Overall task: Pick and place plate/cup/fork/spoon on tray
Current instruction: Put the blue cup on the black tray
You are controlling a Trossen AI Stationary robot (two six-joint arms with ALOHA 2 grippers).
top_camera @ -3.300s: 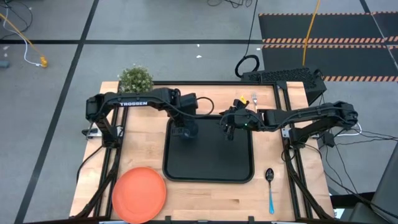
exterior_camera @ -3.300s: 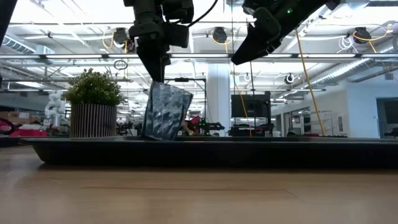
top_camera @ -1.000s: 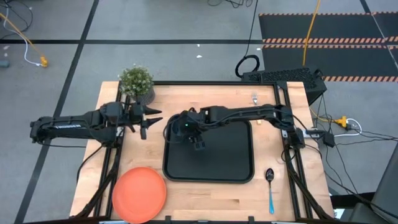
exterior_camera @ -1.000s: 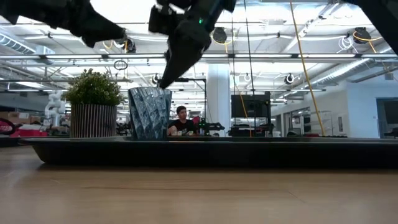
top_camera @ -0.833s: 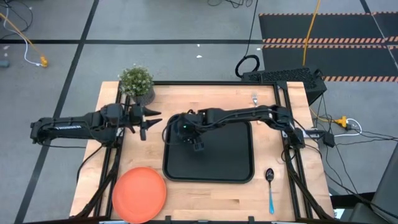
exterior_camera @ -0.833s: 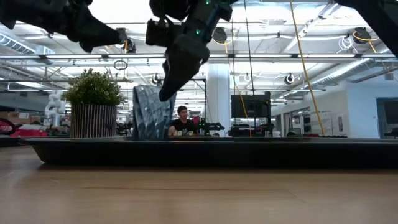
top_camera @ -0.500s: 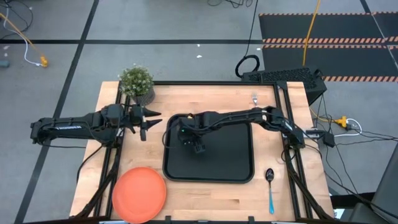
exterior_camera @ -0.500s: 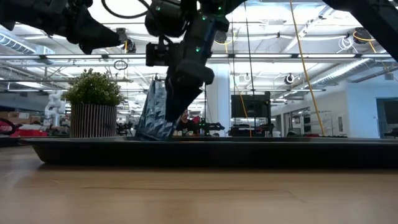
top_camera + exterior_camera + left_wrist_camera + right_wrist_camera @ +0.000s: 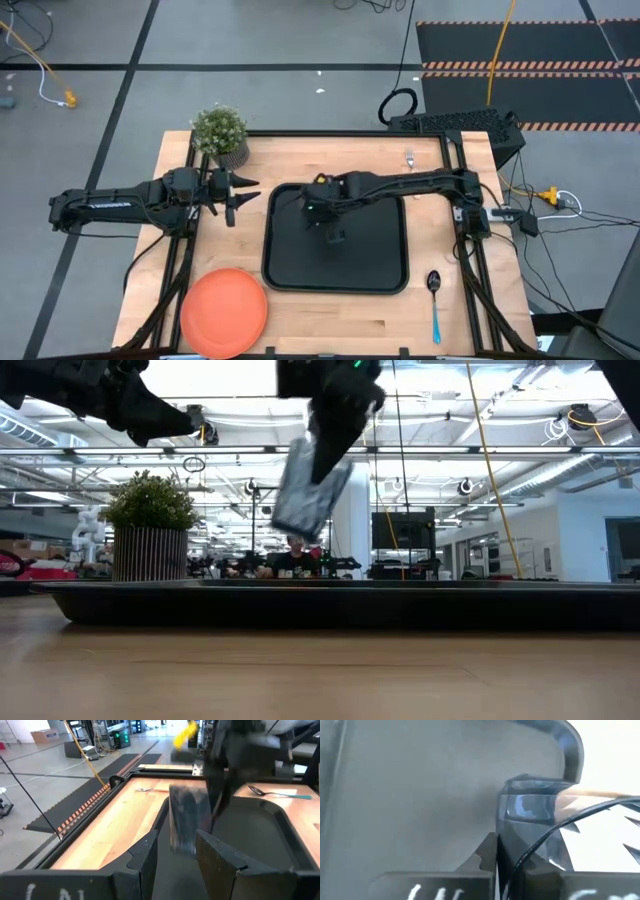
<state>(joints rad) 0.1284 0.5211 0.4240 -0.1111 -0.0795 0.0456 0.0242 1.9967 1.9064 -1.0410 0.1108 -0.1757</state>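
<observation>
Right tool (image 9: 322,460) clamped on the cup (image 9: 308,488), which hangs tilted in mid-air, clear above the tray (image 9: 400,605) in the low view. Half a second ago the cup was leaning with its base on the tray floor; it has since been lifted off and carried a little to the right. From above, the right tool (image 9: 322,208) sits over the far-left part of the tray (image 9: 380,270), slightly further right than before, arm reaching in from the right side of the table (image 9: 330,320). Right wrist view shows the cup (image 9: 535,820) close up, pinched at its rim between the fingers (image 9: 490,855), tray surface behind it.

Left tool (image 9: 238,190) hovers just left of the tray's far-left corner, beside the potted plant (image 9: 219,130); fingers (image 9: 220,860) spread apart, gripping nothing. No change in its position over the last second. Its wrist view looks across the tray at the raised cup (image 9: 186,817).

Plate (image 9: 223,311) on the table at the near-left, off the tray, just beside its near-left corner. Spoon (image 9: 435,300) on the table right of the tray, near edge. Fork (image 9: 409,158) at the far right of the table, beyond the tray. All three unmoved.
</observation>
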